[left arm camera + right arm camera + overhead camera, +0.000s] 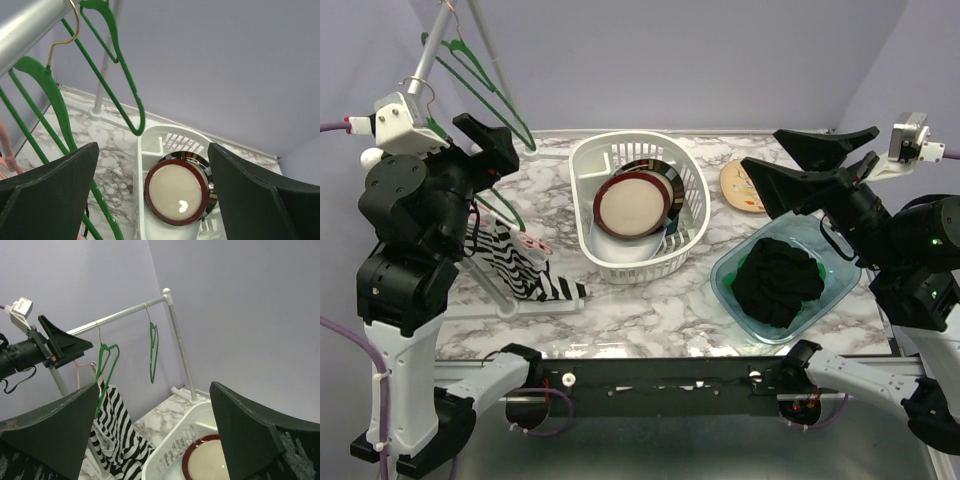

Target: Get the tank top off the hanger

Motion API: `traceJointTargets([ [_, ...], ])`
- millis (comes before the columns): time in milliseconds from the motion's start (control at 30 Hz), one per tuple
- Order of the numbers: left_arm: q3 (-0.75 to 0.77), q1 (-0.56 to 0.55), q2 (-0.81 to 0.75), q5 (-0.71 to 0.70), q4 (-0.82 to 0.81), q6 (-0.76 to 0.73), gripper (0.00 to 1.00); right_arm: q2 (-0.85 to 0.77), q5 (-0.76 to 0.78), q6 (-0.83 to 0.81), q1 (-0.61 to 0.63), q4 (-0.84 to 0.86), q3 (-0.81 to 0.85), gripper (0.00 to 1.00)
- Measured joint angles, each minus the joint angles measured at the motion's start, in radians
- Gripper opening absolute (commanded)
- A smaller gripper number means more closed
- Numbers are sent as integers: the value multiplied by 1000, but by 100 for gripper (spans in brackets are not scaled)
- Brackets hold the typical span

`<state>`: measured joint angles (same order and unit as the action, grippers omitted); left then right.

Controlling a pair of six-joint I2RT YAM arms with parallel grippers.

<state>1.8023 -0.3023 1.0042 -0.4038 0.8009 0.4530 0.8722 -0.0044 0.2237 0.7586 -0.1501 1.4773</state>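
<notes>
Right wrist view shows the striped tank top hanging down by a pink hanger, its bottom end flopped on the table. I cannot tell if a strap is on the hanger. The left claw is just above it, fingers wide apart, holding nothing. The right claw is wide apart too, well away. The top looks light, soft and floppy, so pinch a strap near the hanger

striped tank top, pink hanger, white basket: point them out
striped tank top (510, 268): top external view, middle of fabric
pink hanger (532, 243): top external view, visible end
white basket (640, 268): top external view, near wall
</notes>
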Motion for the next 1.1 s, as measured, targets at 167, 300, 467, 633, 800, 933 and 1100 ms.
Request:
traceJointTargets([
  [167,93,0,32,98,38,-16,99,0,0,39,0,-5,-16,96],
  [300,134,0,47,154,93,-11,99,40,-24,82,0,-30,5,82],
  [467,252,0,86,198,190,8,99,162,-125,156,7,-18,6,73],
  [633,304,0,47,243,191,8,99,354,-161,185,93,8,11,69],
  [800,268,0,-71,287,106,10,99,537,-152,186,204,25,64,66],
  [933,169,0,-208,282,-12,31,99,668,-74,183,303,-18,205,66],
  [1100,115,0,-304,262,-84,39,99,773,12,182,423,-18,336,66],
])
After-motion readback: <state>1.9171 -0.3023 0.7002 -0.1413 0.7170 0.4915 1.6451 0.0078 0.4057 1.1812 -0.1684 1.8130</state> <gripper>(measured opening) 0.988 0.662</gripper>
